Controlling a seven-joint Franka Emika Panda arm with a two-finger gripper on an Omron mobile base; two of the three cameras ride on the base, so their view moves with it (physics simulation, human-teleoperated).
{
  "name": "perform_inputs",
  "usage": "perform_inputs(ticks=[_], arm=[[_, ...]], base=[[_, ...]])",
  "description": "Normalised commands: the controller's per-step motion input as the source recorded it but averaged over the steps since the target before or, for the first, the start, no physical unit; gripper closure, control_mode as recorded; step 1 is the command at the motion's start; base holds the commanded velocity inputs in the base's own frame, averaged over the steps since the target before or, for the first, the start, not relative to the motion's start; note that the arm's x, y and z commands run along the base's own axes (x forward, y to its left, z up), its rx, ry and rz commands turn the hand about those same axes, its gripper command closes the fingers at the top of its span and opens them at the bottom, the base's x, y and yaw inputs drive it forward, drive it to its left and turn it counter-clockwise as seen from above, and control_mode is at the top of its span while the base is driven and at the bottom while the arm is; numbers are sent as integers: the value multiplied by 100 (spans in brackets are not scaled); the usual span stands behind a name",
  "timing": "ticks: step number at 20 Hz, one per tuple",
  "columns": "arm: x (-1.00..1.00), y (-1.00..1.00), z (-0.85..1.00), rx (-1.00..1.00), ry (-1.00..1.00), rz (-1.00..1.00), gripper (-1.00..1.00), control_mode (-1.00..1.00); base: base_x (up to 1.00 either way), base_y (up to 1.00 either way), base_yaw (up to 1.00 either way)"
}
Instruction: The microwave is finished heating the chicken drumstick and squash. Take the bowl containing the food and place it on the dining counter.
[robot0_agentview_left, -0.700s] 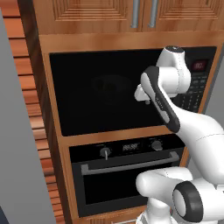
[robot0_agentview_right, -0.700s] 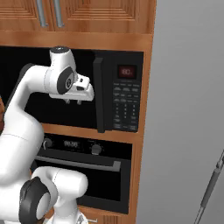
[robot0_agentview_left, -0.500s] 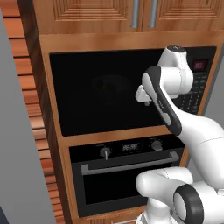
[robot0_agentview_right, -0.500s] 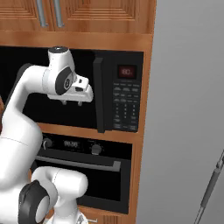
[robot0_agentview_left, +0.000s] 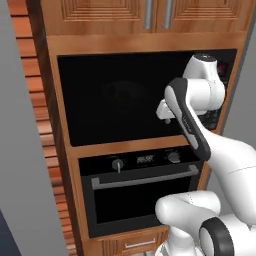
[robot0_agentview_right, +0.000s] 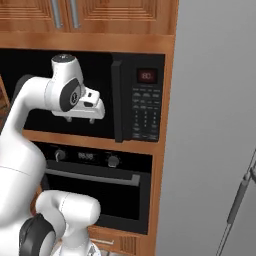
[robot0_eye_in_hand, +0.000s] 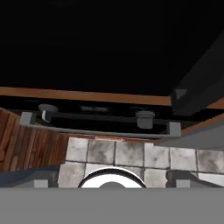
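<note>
Black glass-door microwave (robot0_agentview_right: 80, 95) shut; white two-finger gripper (robot0_agentview_right: 85, 119) just before it, claw state can't tell. Aim for door's keypad-side edge (robot0_agentview_right: 117, 100).

I see the microwave (robot0_agentview_left: 140, 100) built into the wood cabinet, above the oven. Wide black box, dark glass door shut, bowl faintly visible thru the glass. Keypad panel on its right side w/ small red display lit at top. From the hand cam, its dark front (robot0_eye_in_hand: 109, 43) looms close.
</note>
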Motion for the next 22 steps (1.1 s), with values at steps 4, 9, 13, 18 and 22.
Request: perform_inputs(ticks=[4, 9, 13, 18, 22], arm=[[0, 0, 0, 0, 0, 0, -100, 100], [0, 0, 0, 0, 0, 0, -100, 100], [0, 0, 0, 0, 0, 0, -100, 100], [0, 0, 0, 0, 0, 0, -100, 100], [-3, -4, 0, 0, 0, -1, -100, -100]], base=[[-49, -29, 0], [-42, -33, 0], [-38, -37, 0], [-35, -48, 0], [0, 0, 0]])
